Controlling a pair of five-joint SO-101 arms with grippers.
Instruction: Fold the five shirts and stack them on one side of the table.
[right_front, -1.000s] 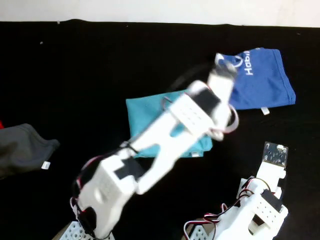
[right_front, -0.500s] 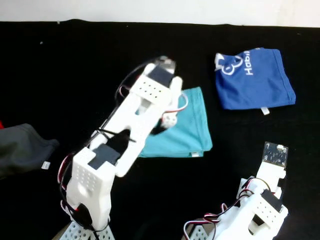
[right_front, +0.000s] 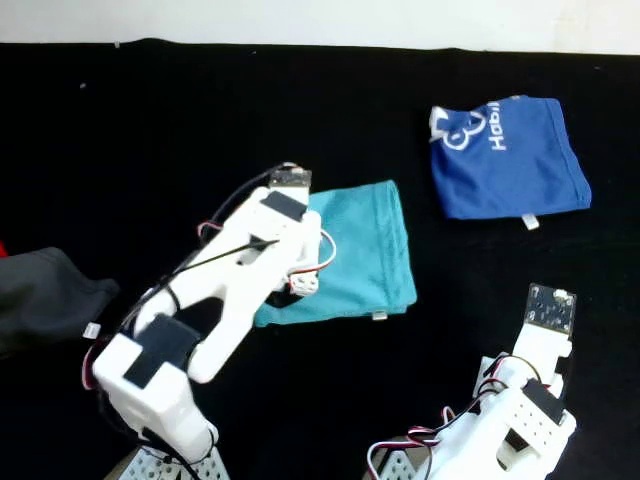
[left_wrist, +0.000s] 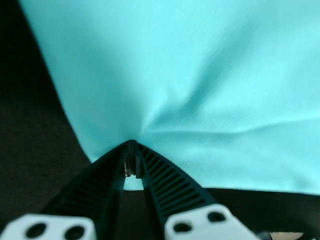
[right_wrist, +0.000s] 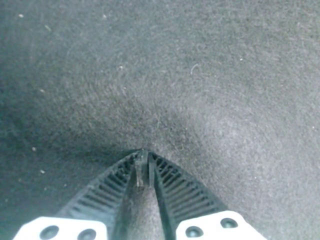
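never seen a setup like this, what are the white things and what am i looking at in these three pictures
The white things are two small robot arms at a black table. The wide picture looks down from a fixed camera; the other two come from cameras on each arm's wrist. The left arm leans over a teal shirt, its fingers shut, pressing on that cloth. The right arm sits at the front, its fingers shut on nothing at the table's surface. A blue shirt lies farther back, a dark grey shirt at the left edge.
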